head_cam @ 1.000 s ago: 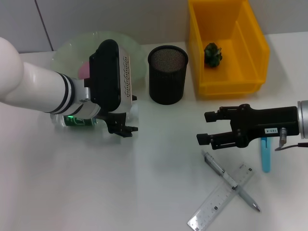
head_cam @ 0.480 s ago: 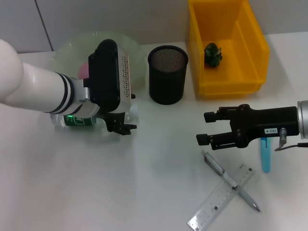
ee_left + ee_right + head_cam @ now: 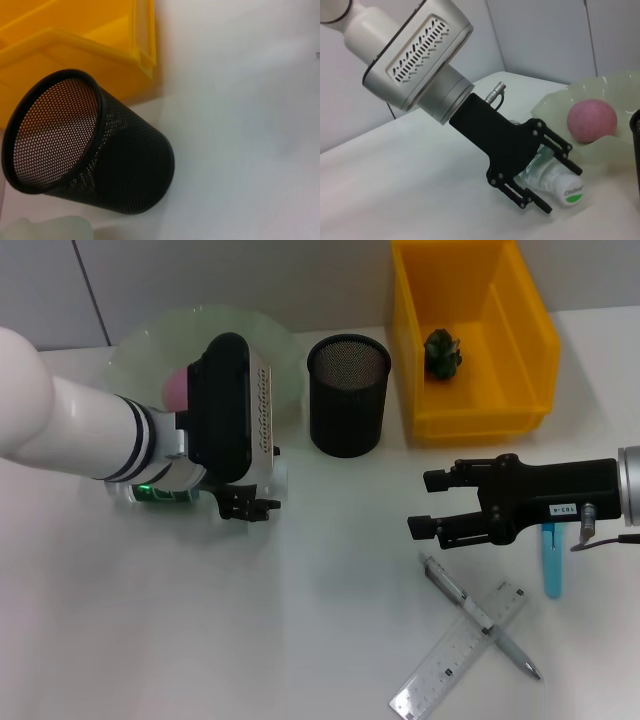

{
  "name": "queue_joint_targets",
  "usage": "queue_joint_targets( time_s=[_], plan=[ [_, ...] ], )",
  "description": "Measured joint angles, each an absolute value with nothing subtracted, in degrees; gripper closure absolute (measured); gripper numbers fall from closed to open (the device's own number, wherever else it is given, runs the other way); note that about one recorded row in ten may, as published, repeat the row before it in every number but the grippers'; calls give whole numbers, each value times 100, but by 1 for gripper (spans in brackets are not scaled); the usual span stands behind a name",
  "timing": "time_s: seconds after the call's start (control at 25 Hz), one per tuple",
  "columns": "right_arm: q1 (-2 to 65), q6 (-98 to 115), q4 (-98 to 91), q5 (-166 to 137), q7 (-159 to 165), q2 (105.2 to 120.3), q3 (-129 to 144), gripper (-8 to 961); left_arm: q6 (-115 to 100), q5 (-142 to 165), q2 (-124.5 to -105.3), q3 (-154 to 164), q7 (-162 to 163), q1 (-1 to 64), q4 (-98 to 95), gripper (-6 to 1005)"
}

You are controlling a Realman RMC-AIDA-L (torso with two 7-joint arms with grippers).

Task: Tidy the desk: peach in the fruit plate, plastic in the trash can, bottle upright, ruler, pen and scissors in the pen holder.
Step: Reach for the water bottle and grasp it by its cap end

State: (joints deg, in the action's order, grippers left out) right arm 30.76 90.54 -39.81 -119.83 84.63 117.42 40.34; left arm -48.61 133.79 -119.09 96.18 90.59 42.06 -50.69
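Head view: the left end effector point(image 3: 245, 505) is low over the white desk point(image 3: 200, 640), just in front of the pale green fruit plate point(image 3: 280, 350). Its black fingers straddle a clear plastic bottle point(image 3: 160, 490) lying on its side, long axis running left to right, green label showing under the arm. A pink peach point(image 3: 177, 388) sits in the plate. To the right stand a black mesh pen holder point(image 3: 347, 395) and a yellow trash can point(image 3: 470, 330) holding a crumpled dark green piece of plastic point(image 3: 441, 352). The right end effector point(image 3: 425, 505) hovers with its fingers spread, holding nothing. Near it lie a blue-handled item point(image 3: 552, 560) and, nearer, a silver pen point(image 3: 480, 615) crossed over a clear ruler point(image 3: 460, 650).

Left wrist view: the round, perforated pen holder point(image 3: 85, 150) stands beside the glossy yellow bin point(image 3: 75, 40).

Right wrist view: the left end effector point(image 3: 547, 182) has its fingers on either side of the bottle point(image 3: 555, 182), whose white cap end faces the camera; I cannot tell whether they press it. The round matte peach point(image 3: 591, 121) rests in the scalloped, translucent plate point(image 3: 555, 107).
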Motion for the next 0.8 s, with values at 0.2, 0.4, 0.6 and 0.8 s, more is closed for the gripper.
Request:
queue_joint_targets(
  time_s=[0.2, 0.4, 0.6, 0.8],
  plan=[
    [3074, 9058, -3981, -11922, 8466, 11742, 4033, 144, -4778, 13392, -11909, 9641, 9037, 4188, -5069, 401],
    [3079, 9061, -3981, -11916, 8470, 11744, 4034, 144, -4645, 13394, -11909, 9711, 9024, 4156, -5038, 489],
    [3099, 9062, -3981, -11916, 8502, 11748, 4034, 144, -4631, 13394, -11909, 9740, 9017, 4156, -5018, 517],
    [3105, 9062, -3981, -11916, 8520, 11750, 4034, 144, -4567, 13395, -11908, 9758, 9010, 4154, -5002, 530]
  ],
)
